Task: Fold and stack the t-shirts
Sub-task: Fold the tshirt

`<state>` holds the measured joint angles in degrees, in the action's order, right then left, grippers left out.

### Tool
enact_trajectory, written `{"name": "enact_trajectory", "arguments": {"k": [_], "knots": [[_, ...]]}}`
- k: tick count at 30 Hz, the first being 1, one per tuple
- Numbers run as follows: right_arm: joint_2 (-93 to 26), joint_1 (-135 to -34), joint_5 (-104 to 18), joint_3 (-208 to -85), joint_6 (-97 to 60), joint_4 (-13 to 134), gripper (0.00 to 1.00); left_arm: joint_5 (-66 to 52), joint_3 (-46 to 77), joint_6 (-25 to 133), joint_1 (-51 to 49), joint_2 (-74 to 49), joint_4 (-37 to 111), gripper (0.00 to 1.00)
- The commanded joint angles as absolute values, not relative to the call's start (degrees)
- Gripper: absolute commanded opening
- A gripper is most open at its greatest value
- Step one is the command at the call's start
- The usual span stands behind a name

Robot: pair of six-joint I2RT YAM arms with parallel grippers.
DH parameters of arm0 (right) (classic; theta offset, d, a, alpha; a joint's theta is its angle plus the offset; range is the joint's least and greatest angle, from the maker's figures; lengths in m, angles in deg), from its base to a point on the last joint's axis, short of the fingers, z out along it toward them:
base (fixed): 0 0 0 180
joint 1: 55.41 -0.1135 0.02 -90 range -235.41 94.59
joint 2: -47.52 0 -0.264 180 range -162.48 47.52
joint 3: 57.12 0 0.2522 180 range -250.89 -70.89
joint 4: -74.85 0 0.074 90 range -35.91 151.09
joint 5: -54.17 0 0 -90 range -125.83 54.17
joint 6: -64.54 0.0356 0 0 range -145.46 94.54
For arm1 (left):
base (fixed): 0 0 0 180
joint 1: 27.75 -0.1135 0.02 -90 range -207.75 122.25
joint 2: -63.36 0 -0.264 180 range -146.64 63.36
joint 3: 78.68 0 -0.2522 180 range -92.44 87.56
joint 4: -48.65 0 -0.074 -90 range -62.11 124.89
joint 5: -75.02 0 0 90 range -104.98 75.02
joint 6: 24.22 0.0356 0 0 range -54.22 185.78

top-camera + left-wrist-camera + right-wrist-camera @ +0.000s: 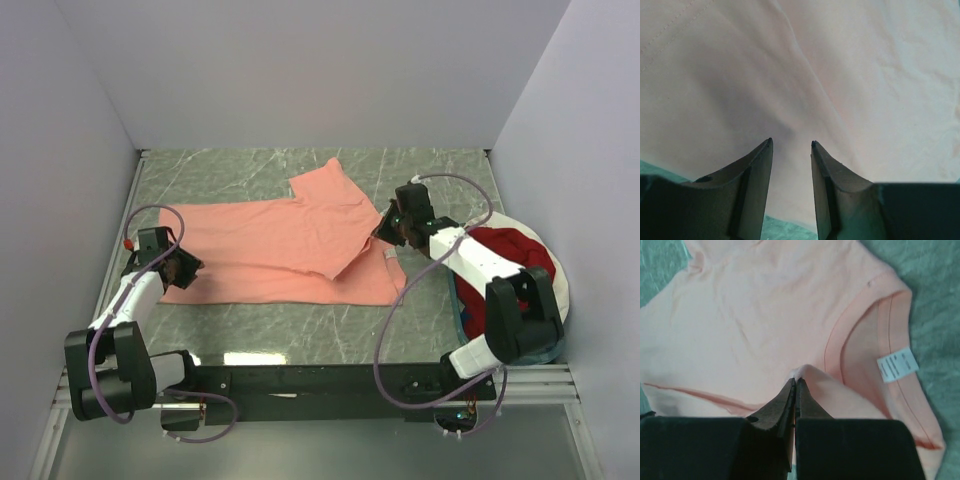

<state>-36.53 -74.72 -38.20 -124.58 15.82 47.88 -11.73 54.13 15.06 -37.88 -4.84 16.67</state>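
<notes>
My left jaws are hovering half open over the hem end of the salmon-pink t-shirt (260, 250), which is lying smooth on the marbled worktop (300, 340), and are gripping nothing. At its collar end my right jaws are pinching shut on a soft ridge of cloth beside the white neck label (896, 365). I judge this is a short tug to spread the shirt, which is calling for a quick release. Beyond that end, the dark red t-shirt (505, 250) is sitting bunched in the basket (562, 285).

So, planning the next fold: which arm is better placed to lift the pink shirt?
Right: the right gripper pinches the salmon-pink t-shirt beside its collar; the left gripper is open above it.
</notes>
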Motion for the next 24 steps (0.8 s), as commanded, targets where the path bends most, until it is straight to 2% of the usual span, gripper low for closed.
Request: {"name": "enact_trajectory", "arguments": {"k": [1,9,19,22,23,24], "knots": [[-40.88,-71.85,-42.24,-129.06,16.38,50.62,0.0,-10.76,52.41,14.45,-38.03,-5.37,18.63,0.43],[-49.05,-69.82,-45.84,-134.07,19.01,52.74,0.0,-11.28,51.7,14.27,-37.94,-5.63,18.28,0.43],[-53.9,-68.51,-48.74,-136.54,21.74,54.67,0.0,-13.57,50.91,12.43,-37.94,-5.28,17.31,0.43],[-54.43,-68.42,-48.84,-137.24,21.04,54.15,0.14,-13.39,50.04,11.73,-38.03,-5.98,17.49,0.43],[-54.17,-68.42,-48.49,-136.72,20.17,54.14,0.29,-13.39,49.34,11.64,-37.94,-6.42,17.4,0.44],[-52.86,-68.42,-48.22,-136.11,19.9,54.23,0.37,-13.57,48.98,11.72,-37.94,-6.69,17.23,0.43]]}}
